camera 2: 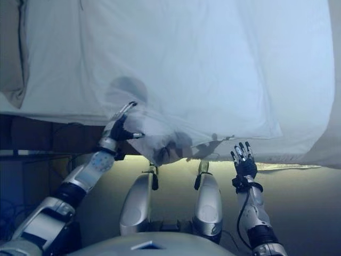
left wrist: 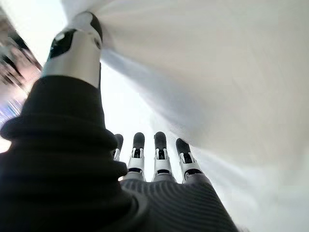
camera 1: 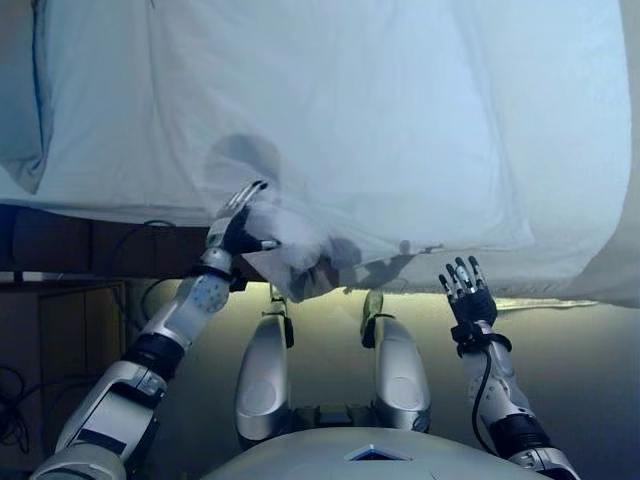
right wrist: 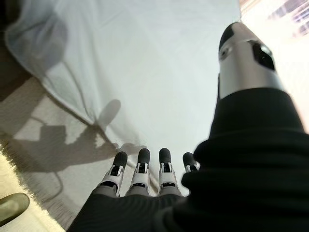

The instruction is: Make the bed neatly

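Spread across the whole upper part of my head views is the bed (camera 1: 20, 240), covered by a wide pale white cotton sheet (camera 1: 400, 120) whose near edge hangs over the mattress side. My left hand (camera 1: 232, 232) is at that edge, left of centre, and I see the thumb (left wrist: 79, 43) pressing a bunched fold of the sheet, fabric lying beyond the open, uncovered fingers (left wrist: 161, 154) but not pinched. My right hand (camera 1: 468, 292) hovers just below the sheet's edge on the right, fingers straight and spread, holding nothing.
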